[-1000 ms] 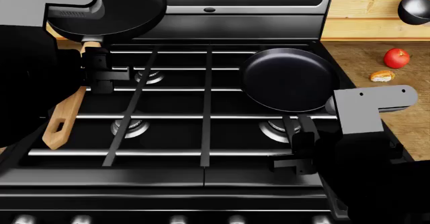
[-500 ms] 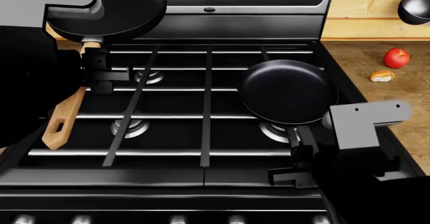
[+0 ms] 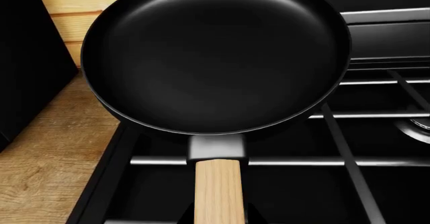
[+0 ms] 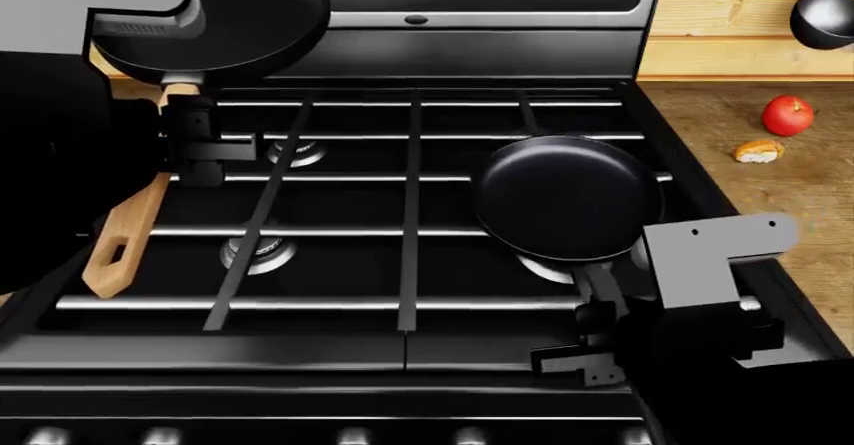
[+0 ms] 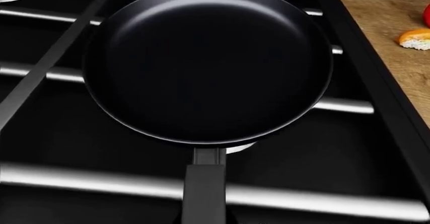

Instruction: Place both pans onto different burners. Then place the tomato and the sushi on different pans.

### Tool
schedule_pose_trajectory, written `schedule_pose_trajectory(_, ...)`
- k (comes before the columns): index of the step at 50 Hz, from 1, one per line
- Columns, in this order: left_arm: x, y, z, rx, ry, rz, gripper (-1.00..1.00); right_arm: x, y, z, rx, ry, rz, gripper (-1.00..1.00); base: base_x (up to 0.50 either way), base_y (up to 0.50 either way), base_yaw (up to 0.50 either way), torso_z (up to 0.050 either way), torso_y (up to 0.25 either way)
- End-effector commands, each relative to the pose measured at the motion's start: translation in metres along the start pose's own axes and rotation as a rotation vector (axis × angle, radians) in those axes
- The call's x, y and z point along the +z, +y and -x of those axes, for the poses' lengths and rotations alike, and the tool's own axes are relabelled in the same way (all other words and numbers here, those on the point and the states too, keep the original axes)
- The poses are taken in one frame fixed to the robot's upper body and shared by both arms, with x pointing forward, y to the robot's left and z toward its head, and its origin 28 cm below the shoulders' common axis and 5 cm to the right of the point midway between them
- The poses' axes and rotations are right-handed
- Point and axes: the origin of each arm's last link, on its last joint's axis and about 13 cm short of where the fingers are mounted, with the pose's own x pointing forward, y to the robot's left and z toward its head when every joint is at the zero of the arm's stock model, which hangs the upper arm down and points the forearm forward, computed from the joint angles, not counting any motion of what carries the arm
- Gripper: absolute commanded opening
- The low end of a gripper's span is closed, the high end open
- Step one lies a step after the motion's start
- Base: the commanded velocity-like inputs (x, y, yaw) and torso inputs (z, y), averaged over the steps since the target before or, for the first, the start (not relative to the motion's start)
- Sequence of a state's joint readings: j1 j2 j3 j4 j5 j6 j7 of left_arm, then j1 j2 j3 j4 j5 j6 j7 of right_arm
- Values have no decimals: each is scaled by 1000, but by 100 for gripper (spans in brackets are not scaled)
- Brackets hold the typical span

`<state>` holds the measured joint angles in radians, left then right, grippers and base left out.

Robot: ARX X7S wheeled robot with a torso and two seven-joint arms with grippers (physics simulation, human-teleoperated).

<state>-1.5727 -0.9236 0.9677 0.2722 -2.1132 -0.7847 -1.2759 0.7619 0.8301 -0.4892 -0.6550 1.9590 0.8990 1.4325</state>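
The larger pan (image 4: 234, 15) hangs over the stove's back left corner, and my left gripper (image 4: 200, 145) is shut on its wooden handle (image 4: 127, 230). The left wrist view shows that pan (image 3: 215, 58) partly over the wooden counter, with the left gripper (image 3: 218, 216) around the handle. My right gripper (image 4: 601, 350) is shut on the thin black handle of the smaller pan (image 4: 567, 197), which is above the front right burner (image 4: 545, 267). The right wrist view shows this pan (image 5: 208, 63) ahead of the right gripper (image 5: 205, 216). The tomato (image 4: 787, 115) and sushi (image 4: 759, 151) lie on the right counter.
Two left burners (image 4: 296, 152) (image 4: 256, 253) show under the black grates. A black ladle (image 4: 821, 15) hangs on the wooden wall at the back right. The stove's raised back panel (image 4: 467, 45) stands behind, with knobs (image 4: 354, 435) along the front. Wooden counter (image 4: 801, 225) flanks the stove.
My right gripper has drawn the smaller pan toward the stove's front, from between the right burners to over the front right one. The left arm and larger pan have not moved.
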Motion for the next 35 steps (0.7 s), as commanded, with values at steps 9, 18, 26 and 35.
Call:
schedule_pose_trajectory(9,14,4,5,32,-88,32,-100,1,-4,-6,-24,-22,-8,-100,0,0,0,1,5)
schedule_pose_trajectory(18,15,5,7,33,-91,33,-100,-5,-6,-12,-13,8,-19,-100,0,0,0,1,4)
schedule_pose_trajectory(26,15,5,7,31,-94,32,-100,-5,-12,-21,-42,14,-43,-100,0,0,0,1,3)
schedule_pose_trajectory(35,15,5,6,30,-91,32,-100,-6,-16,-31,-74,17,-66,-100,1,0,0,0,2)
